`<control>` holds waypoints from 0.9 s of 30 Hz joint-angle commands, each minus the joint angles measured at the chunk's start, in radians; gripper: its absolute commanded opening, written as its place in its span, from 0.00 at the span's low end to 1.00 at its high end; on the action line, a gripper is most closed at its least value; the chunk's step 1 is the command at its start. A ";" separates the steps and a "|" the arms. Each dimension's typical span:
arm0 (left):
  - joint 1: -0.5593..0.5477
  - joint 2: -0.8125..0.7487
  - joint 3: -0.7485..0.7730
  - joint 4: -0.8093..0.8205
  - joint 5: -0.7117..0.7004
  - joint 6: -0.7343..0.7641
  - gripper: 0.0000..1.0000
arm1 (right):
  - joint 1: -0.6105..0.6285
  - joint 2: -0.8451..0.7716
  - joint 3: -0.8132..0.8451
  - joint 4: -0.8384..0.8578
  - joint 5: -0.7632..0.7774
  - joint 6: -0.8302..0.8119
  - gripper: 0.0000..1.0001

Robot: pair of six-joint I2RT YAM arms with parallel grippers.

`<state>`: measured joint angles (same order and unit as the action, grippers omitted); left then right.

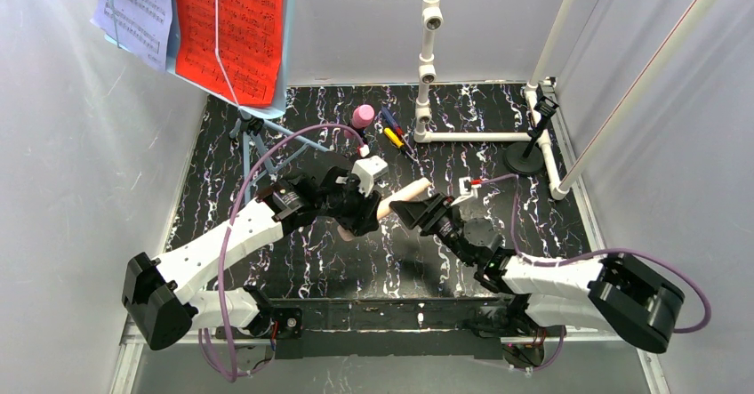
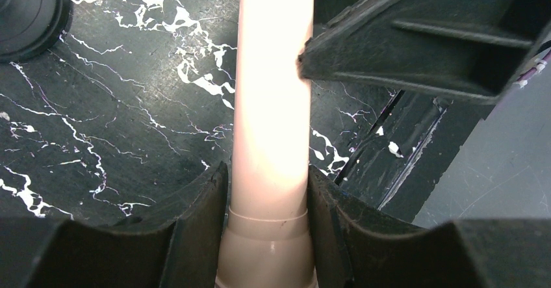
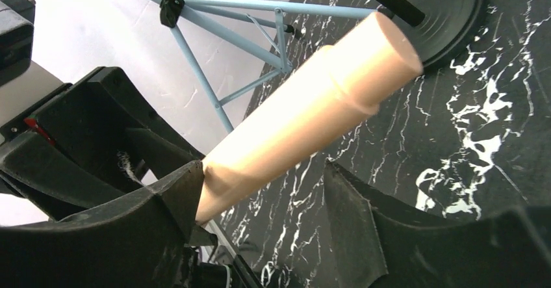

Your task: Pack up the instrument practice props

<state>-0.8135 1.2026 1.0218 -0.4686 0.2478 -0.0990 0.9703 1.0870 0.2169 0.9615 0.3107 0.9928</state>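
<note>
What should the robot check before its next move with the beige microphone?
1. Left end effector gripping the beige microphone: ok, it is pressed on both sides.
2. Microphone sits inside the right end effector: not ok, it passes just beyond the fingertips.
3. Right end effector closed on it: not ok. One finger touches, and there is a gap at the other.
4. Microphone clear of the table: ok, it looks lifted.
5. Place to pack it: cannot tell, no box in view.
</note>
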 commanded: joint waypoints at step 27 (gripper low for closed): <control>0.004 -0.064 0.006 -0.017 -0.111 0.012 0.19 | 0.011 0.066 0.043 0.125 0.253 0.126 0.01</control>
<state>-0.8078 1.1667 1.0218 -0.4786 0.1448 -0.0967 0.9939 1.1481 0.2386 1.1000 0.5369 1.1252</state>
